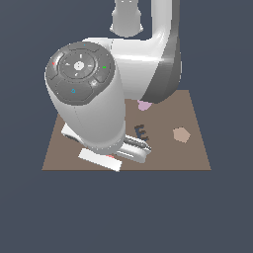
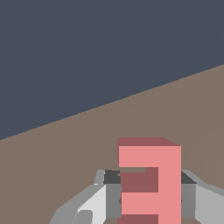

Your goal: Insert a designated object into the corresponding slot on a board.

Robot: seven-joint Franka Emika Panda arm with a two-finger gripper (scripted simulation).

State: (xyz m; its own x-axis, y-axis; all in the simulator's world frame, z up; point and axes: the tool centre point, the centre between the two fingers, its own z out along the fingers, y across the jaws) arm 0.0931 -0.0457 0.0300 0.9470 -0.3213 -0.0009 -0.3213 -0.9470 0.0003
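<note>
Dark slate backdrop surrounds the brown board. Near its front edge the gripper appears clamped on the salmon-red letter E, fingers pressing its two sides. The navy E-shaped slot sits near the board's middle. The letter looks light, stiff and thin; holding across its flat sides seems soundest

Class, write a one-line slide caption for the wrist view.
Salmon-red letter E sits between the gripper's fingers above the brown board.
</note>
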